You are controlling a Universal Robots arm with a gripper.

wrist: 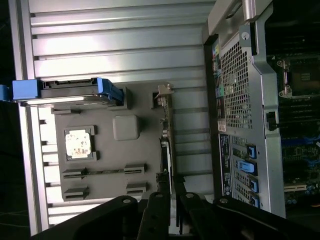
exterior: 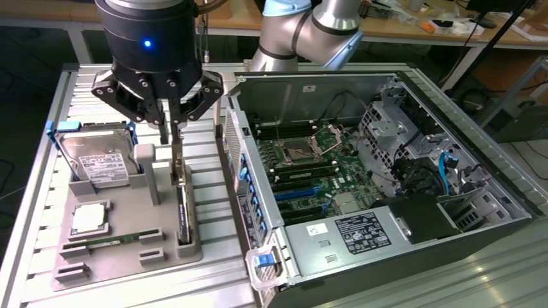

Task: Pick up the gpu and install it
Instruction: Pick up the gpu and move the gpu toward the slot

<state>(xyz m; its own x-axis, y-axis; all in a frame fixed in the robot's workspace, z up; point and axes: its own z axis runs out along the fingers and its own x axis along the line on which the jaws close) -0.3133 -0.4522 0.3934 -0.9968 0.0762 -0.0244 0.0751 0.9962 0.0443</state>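
Since gpu (exterior: 182, 208) stands on edge in grey holder (exterior: 111, 256) directly beneath claw (exterior: 174, 131), top edge is reachable. Fingers narrowly straddle it; cannot tell whether clamped.

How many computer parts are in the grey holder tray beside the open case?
4: the hard drive stands at the far end of the tray, the CPU lies before it, the memory stick nearest the camera, the gpu on edge beside the case. None seems hidden.
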